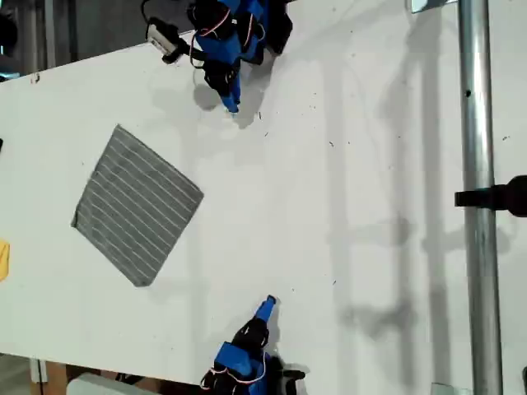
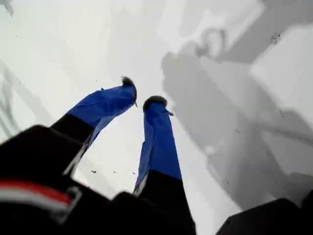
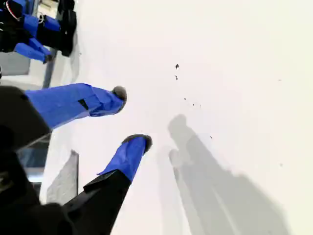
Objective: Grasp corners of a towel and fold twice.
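At nine o'clock on the table point(image 1: 346, 206), the towel point(image 1: 138, 206) lay flat, apparently unfolded, both folds left. My first gripper point(image 2: 145, 99) and second gripper point(image 3: 131, 117) were spread, empty, well apart from it.

I see a white table point(image 1: 329, 214) under everything, a metal pole point(image 1: 478, 206) at three o'clock in the exterior view, a black clamp point(image 1: 494, 197) on it, and a yellow scrap point(image 1: 3, 259) at nine o'clock.
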